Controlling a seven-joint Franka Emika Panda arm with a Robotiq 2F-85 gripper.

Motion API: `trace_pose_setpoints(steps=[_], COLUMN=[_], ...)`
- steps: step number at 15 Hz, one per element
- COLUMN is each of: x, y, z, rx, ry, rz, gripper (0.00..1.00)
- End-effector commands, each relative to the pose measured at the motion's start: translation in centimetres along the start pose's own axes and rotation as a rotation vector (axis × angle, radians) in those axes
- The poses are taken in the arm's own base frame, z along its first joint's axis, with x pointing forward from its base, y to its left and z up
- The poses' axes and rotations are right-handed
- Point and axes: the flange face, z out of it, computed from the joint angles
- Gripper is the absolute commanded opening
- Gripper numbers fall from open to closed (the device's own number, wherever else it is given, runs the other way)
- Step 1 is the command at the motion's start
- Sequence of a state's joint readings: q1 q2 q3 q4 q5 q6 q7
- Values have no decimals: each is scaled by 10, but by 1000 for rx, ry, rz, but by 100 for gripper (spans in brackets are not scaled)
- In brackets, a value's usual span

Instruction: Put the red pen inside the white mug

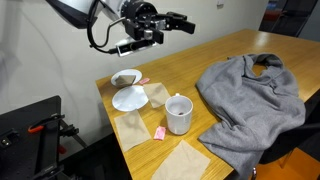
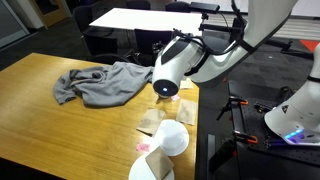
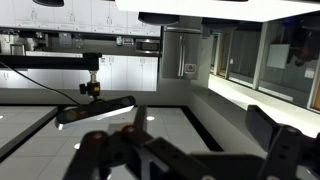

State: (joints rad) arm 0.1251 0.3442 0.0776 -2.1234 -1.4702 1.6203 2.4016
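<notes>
Wooden table (image 1: 230,50) runs across both exterior views. A crumpled gray garment (image 1: 250,95) covers the end away from the dishes.

Robot arm (image 1: 75,10) comes in high over the table edge. Gripper (image 1: 187,22) is well above the surface, with its long axis roughly level and tips aimed toward the garment side. The fingers (image 3: 285,145) are spread wide in the wrist view with nothing between them, and that view looks out level across the room, not down at the table. The exterior view also shows a gap between the two tips, with nothing held.

Tan paper squares (image 1: 132,128) lie flat around the dishes. The flat white plate (image 1: 128,100) sits near the table corner, and the shallow bowl (image 1: 126,76) is just beyond it.

White mug (image 1: 179,118) stands upright with its mouth up, between the plate and the garment and well below the gripper. It is also seen from above in an exterior view (image 2: 172,138).

A small pink block (image 1: 160,132) is just beside the mug base. A short pink piece (image 1: 145,81) lies beside the bowl.

Red pen: not made out in any view. It is not in the gripper. The mug interior is too small and dim to tell, so its position, direction and long axis cannot be told.
</notes>
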Motion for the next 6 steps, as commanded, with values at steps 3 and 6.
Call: trace_pose_setpoints(steps=[3, 6], x=[7, 6], y=[2, 3], z=[-10, -12], rx=[27, 30], ry=[-15, -16], rz=[3, 0], gripper=[100, 100])
